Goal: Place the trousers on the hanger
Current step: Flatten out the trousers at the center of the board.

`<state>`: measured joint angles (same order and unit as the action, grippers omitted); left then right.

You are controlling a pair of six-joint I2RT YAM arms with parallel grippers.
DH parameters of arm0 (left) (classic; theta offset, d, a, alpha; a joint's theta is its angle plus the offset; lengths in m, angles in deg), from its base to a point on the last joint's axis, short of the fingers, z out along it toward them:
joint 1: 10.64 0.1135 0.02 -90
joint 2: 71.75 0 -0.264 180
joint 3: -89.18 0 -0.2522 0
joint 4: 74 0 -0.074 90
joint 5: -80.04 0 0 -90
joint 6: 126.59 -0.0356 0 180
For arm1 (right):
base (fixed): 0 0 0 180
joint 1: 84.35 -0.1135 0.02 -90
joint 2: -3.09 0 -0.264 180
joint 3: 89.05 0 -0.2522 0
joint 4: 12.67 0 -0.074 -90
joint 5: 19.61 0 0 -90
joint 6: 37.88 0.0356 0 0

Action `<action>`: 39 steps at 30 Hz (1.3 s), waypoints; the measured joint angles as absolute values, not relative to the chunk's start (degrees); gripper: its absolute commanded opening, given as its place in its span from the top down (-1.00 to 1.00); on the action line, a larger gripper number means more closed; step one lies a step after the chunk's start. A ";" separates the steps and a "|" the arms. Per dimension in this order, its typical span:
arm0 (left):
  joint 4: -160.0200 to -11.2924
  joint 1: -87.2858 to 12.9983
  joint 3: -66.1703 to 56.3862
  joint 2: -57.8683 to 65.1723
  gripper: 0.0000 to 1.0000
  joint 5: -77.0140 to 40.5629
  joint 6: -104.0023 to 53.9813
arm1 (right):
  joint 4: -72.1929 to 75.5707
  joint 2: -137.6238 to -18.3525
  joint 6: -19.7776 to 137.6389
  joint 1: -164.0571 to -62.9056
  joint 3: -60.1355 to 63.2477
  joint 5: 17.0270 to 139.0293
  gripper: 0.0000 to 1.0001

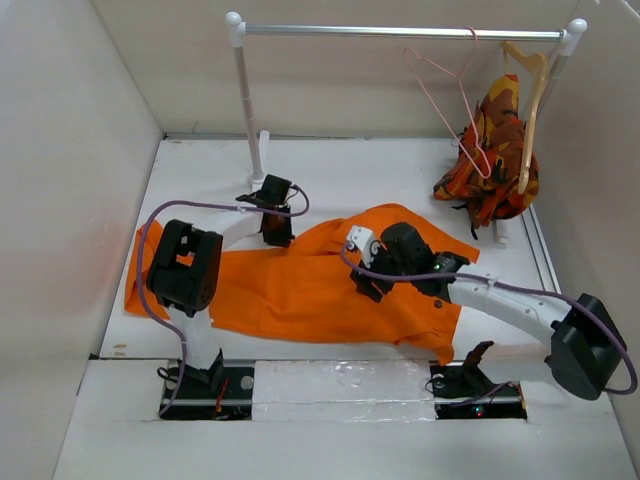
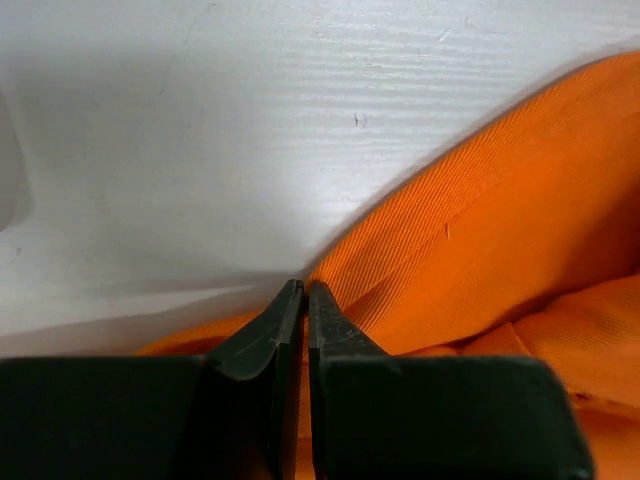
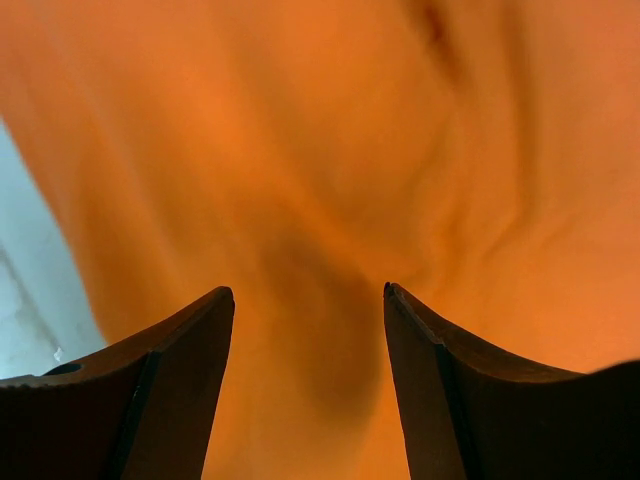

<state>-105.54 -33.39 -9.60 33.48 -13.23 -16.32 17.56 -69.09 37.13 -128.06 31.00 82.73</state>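
The left tool [image 1: 274,222] is closed: in its wrist view the two dark fingers [image 2: 330,335] stand almost together, with only a thin slit between them. Their tips sit right at the edge of the trousers [image 2: 500,230], where the orange cloth meets the white desk [image 2: 250,130]. A sliver of orange shows low in the slit, but I cannot tell whether cloth is actually pinched there or merely lies beneath. Ahead of the tips is bare desk; to the right of them and behind them the cloth spreads in soft folds.

The right tool [image 1: 366,276] is open, its fingers [image 3: 190,340] well apart. Between and beyond them the wrist view is filled with the trousers [image 3: 330,130], creased and shadowed in the gap. Neither finger visibly presses the fabric, and nothing is held. A strip of pale desk shows to the left of the left finger.

From above, the trousers [image 1: 290,290] lie flat and crumpled across the desk [image 1: 350,170], running under both tools, from left of the left arm to past the right tool.

The hanger [image 1: 436,100] hangs from the rail [image 1: 400,31], far beyond the right tool and well apart from the trousers. Just beside it on the rail are a wooden hanger [image 1: 530,110] and a patterned garment [image 1: 490,150].
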 measured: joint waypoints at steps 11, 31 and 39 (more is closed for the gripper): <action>-109.98 -30.13 -5.45 18.53 1.00 -7.88 -12.82 | 20.23 -58.71 41.94 -129.87 48.52 85.48 -0.36; -122.24 -15.57 17.66 13.15 1.00 19.93 -12.78 | 29.98 -48.76 48.43 -129.87 52.94 83.38 -0.43; -123.29 -14.90 29.02 19.60 1.00 25.72 -15.79 | 38.65 -44.61 49.24 -129.41 47.93 78.97 -0.44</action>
